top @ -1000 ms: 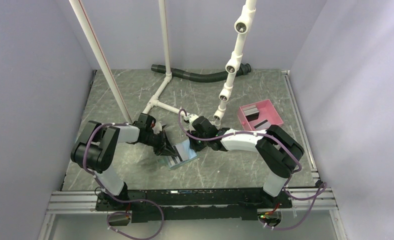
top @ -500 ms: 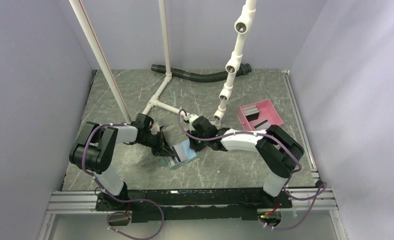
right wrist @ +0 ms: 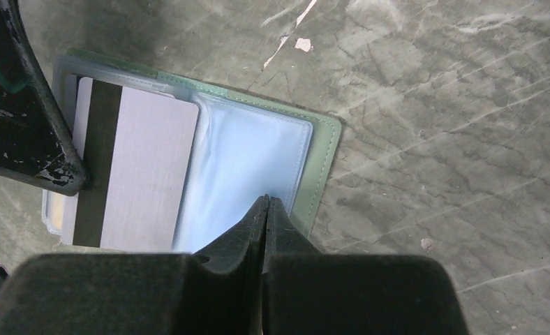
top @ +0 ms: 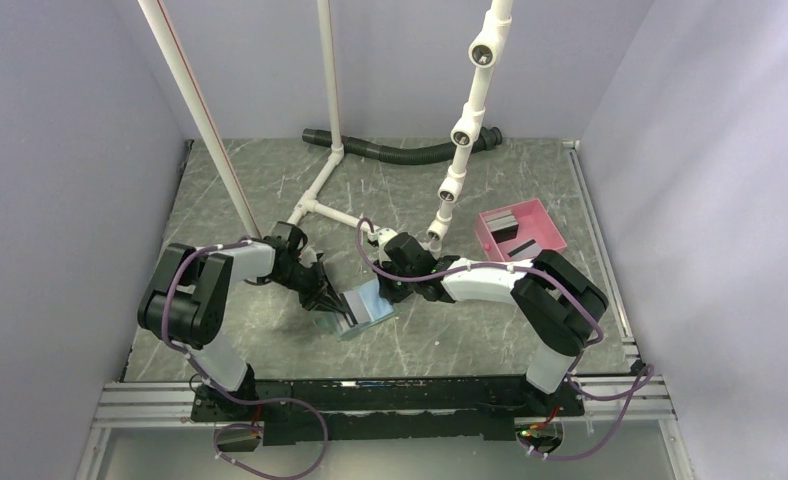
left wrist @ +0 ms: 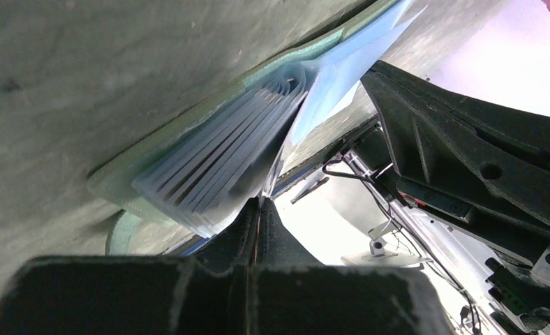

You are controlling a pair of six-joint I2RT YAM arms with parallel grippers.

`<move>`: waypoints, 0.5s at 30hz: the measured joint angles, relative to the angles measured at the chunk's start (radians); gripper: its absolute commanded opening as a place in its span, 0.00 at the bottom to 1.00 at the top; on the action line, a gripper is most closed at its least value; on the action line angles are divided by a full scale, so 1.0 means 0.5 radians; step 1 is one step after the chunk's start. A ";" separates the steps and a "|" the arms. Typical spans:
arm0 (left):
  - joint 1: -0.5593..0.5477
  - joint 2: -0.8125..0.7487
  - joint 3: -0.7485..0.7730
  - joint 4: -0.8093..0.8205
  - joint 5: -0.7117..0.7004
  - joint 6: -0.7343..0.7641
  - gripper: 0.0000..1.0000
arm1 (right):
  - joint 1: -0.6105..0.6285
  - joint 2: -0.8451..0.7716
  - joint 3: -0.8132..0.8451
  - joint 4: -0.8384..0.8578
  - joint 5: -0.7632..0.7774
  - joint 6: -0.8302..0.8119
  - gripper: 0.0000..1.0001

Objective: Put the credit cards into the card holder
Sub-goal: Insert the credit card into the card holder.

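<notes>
The card holder (top: 368, 306) lies open on the table, sage-green outside and pale blue inside (right wrist: 248, 157); its stacked sleeves show edge-on in the left wrist view (left wrist: 216, 164). My left gripper (top: 332, 299) (left wrist: 260, 200) is shut on a grey card with a black stripe (right wrist: 143, 171), which lies over the holder's left half. My right gripper (top: 391, 291) (right wrist: 266, 199) is shut, its tips pressing on the holder's right page. More grey and black cards (top: 516, 233) lie in the pink tray (top: 484, 236) at the right.
A white pipe frame (top: 320, 187) and a jointed white pipe (top: 458, 135) stand behind the holder. A slanted white pole (top: 205, 120) rises at the left. A black corrugated hose (top: 400, 151) lies along the back. Purple walls close in both sides.
My left gripper has moved a little right and back with the card, bringing it slightly higher over the holder. The right arm has stayed still.
</notes>
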 measured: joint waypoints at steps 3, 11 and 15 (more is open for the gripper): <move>-0.003 -0.025 0.047 -0.100 -0.050 -0.016 0.00 | 0.000 0.001 -0.001 0.004 -0.011 -0.001 0.00; -0.003 -0.018 0.077 -0.153 -0.065 -0.047 0.00 | -0.001 0.001 -0.028 0.067 -0.043 -0.002 0.00; -0.007 0.046 0.077 -0.105 -0.024 -0.050 0.00 | 0.000 0.001 -0.038 0.090 -0.047 -0.003 0.00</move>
